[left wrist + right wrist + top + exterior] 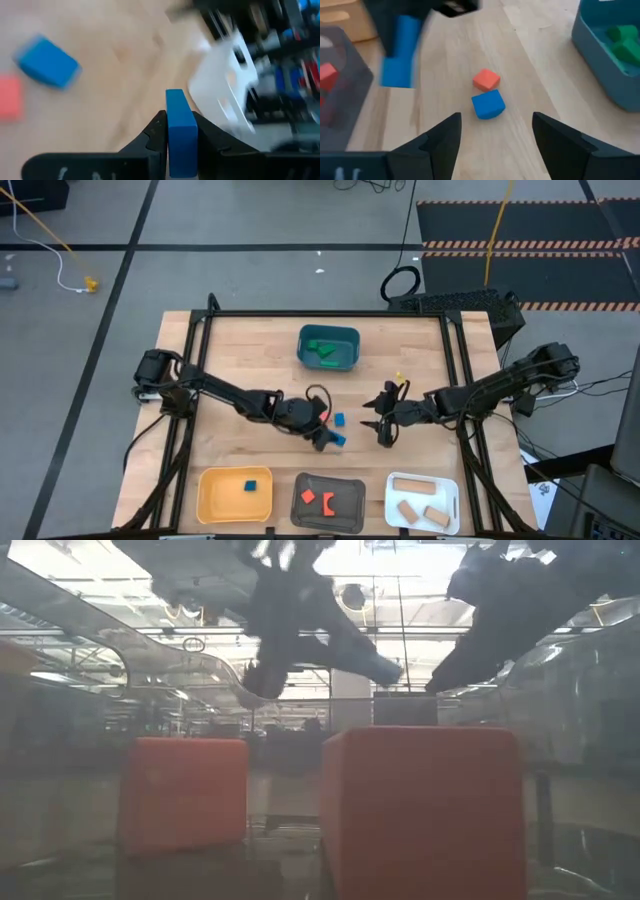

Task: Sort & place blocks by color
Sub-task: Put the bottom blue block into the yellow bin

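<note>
Our left tool (181,131) is pinching a blue bar (180,131) by its flat sides, above the bench (240,360). Our right tool (495,131) is spread, a blue cube (488,104) and red cube (486,79) just ahead. We judge them light, rigid, smooth; take opposite flat faces.

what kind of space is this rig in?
Probably a robotics lab or workshop, not a home: a framed wooden table on a grey taped concrete floor, striped hazard tape by dark mats, loose cables, and two fixed arms sorting blocks.
</note>
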Controlling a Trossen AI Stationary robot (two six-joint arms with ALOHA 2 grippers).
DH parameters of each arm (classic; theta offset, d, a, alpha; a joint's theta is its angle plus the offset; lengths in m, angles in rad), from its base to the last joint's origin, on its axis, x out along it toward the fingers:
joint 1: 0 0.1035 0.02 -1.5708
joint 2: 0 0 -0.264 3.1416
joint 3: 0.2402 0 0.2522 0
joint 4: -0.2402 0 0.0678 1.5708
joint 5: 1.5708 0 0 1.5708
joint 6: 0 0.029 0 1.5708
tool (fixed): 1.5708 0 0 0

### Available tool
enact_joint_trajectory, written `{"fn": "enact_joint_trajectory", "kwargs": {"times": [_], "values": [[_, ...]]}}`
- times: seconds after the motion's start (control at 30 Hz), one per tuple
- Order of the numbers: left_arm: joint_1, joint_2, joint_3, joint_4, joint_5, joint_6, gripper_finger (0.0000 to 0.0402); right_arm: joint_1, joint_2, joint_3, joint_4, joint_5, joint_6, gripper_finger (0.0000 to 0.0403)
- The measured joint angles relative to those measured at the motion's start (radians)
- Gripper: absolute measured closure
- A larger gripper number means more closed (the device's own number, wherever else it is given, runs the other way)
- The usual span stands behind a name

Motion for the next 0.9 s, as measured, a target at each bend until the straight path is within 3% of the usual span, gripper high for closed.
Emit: {"fn": "enact_joint_trajectory", "kwargs": {"times": [0.17, 0.37, 0.57, 0.77, 0.9], "values": [[-0.097, -0.068, -0.002, -0.088, 0.011, -0.026, 0.0343, 0.0, 0.027, -0.008, 0.024, -0.021, 0.023, 0.018], [-0.246, -0.209, 0.002, -0.266, -0.127, -0.133, 0.0343, 0.0, 0.11, -0.008, 0.167, -0.021, 0.01, 0.0186], [-0.444, -0.309, 0.002, -0.505, -0.25, -0.391, 0.0343, -0.001, 0.194, -0.01, 0.329, -0.017, 0.023, 0.0186], [-0.606, -0.319, -0.001, -0.679, -0.262, -0.692, 0.0343, -0.012, 0.237, -0.008, 0.384, 0.058, 0.292, 0.0186], [-0.675, -0.317, -0.001, -0.794, -0.262, -0.826, 0.0343, -0.011, 0.273, -0.007, 0.434, 0.089, 0.361, 0.0186]]}}
